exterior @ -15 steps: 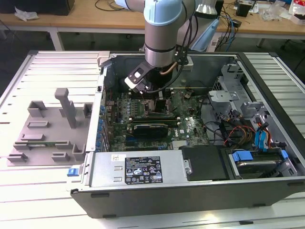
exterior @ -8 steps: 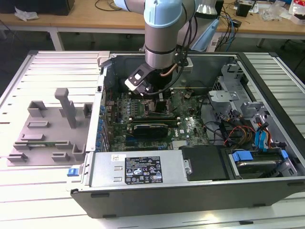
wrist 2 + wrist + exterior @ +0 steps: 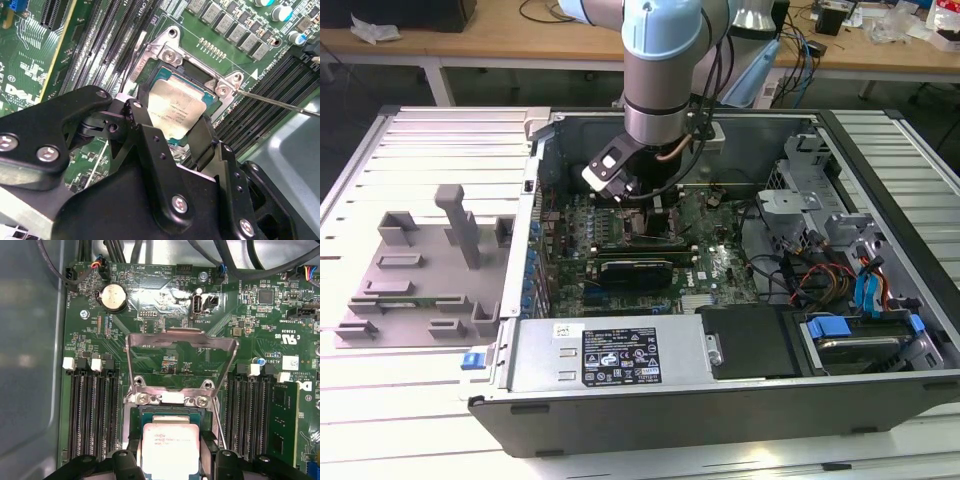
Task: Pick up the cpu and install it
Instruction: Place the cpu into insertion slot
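The cpu [image 3: 176, 111] is a flat square chip with a shiny silver top and a thin greenish rim. It lies between my gripper's [image 3: 172, 129] two black fingers [image 3: 138, 122], which are part open at its opposite edges. It sits in or just over the open socket [image 3: 200, 80] on the green motherboard; I cannot tell whether it is fully seated. In the first wrist view the cpu [image 3: 171, 444] is inside the socket frame and the gripper [image 3: 171, 452] straddles it. The socket's metal load plate [image 3: 180, 340] stands raised. In the exterior view the gripper [image 3: 655, 205] is low inside the computer case.
Rows of black memory slots [image 3: 92, 415] flank the socket on both sides. A thin metal lever [image 3: 280, 102] sticks out beside it. Case walls [image 3: 535, 200], cables and a drive cage [image 3: 820, 240] surround the board. A grey fixture [image 3: 430, 260] lies on the exterior view's left.
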Controlling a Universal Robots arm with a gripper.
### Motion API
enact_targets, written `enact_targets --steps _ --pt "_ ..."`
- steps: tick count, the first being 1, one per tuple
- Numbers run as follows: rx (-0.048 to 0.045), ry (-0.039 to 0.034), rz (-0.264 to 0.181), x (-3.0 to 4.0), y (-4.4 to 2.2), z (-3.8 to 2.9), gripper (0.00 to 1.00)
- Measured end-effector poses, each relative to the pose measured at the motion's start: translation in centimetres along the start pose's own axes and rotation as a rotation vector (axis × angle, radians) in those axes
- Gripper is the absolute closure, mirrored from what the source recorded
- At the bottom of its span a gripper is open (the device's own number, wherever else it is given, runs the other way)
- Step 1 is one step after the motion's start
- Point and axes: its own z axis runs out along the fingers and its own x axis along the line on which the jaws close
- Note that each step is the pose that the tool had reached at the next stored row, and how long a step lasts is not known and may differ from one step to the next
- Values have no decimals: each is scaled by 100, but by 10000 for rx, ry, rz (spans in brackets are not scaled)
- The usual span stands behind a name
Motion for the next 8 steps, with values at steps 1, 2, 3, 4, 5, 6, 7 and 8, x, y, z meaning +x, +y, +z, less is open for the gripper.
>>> enact_targets --steps 1,2,3,4,5,6,7,8 --pt "-1 1 33 0 5 1 45" --pt "0 -2 87 0 6 1 45" --pt "0 -6 151 0 6 6 45" --pt "-1 -10 265 0 6 9 45" --pt "-1 -10 300 0 6 10 45" --pt "-2 -11 303 0 6 10 45" --pt "-1 -12 303 1 6 11 45" --pt "-1 -12 302 1 6 12 45"
